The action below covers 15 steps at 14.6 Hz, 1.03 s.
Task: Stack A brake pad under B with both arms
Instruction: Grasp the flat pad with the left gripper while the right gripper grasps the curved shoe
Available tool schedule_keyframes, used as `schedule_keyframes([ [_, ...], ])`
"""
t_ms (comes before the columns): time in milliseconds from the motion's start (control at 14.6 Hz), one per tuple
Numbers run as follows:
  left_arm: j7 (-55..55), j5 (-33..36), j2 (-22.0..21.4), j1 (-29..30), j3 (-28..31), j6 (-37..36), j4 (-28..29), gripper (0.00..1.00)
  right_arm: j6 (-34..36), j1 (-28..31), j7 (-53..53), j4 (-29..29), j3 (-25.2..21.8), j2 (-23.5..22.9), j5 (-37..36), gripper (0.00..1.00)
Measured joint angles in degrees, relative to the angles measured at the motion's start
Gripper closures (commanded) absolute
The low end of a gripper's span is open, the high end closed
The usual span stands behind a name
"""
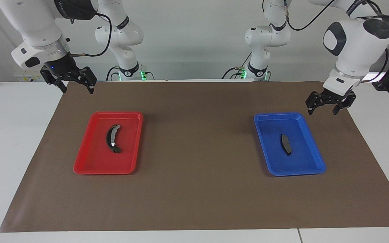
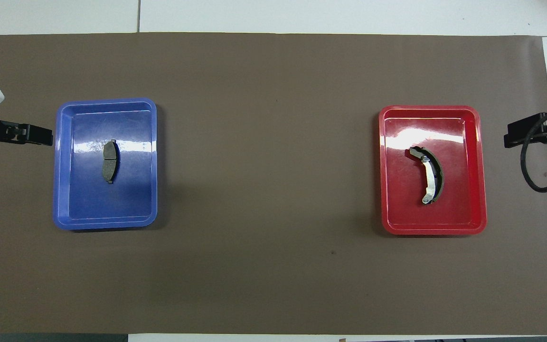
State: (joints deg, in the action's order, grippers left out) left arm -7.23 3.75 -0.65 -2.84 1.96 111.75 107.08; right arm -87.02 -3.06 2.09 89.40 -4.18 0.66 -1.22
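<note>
brown mat (image 1: 194, 189) covers the table (image 1: 12, 152) and carries everything else, with bare white tabletop showing past its edges. two shallow trays sit on it, well apart, each with one pad lying flat inside.

toward the left arm's end stands the blue tray (image 1: 311, 153). the a brake pad (image 1: 285, 144), short and all dark grey with a thin groove across its middle, rests near the tray's centre, clear of every wall.

toward the right arm's end stands the red tray (image 1: 89, 162). b (image 1: 112, 138), the longer crescent pad with a light grey metal edge, lies near the middle of that tray, its curve running from the side nearer the robots to the side farther from them. it touches none of the walls.

the left gripper (image 1: 326, 108) hangs in the air over the mat's edge, just beside the blue tray's corner nearest the robots, its fingers spread and holding nothing. the right gripper (image 1: 76, 88) hangs over the mat's edge at its own end of the table, well apart from the red tray, fingers likewise spread and empty. neither gripper touches a tray or a pad.
</note>
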Motion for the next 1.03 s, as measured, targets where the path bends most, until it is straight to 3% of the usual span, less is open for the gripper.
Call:
schedule_keyframes([
  [206,0.0,0.0,1.33,-0.48,-0.02,7.05,4.84,0.01,-0.03,0.0,0.0,1.05,0.0,0.28,0.0,0.0],
  [549,0.31,0.0,6.88,-2.23,-0.07,15.84,7.89,0.01,-4.02,0.0,0.0,5.9,0.0,1.99,0.0,0.0],
  [892,0.4,0.0,9.93,-2.63,-0.03,24.58,12.69,0.01,-24.07,-0.34,-0.12,27.31,0.03,8.16,0.08,0.0],
  [1029,0.41,0.0,10.19,-2.63,0.02,26.52,14.39,0.01,-29.85,-1.05,-1.37,32.7,0.13,7.18,0.08,0.0],
])
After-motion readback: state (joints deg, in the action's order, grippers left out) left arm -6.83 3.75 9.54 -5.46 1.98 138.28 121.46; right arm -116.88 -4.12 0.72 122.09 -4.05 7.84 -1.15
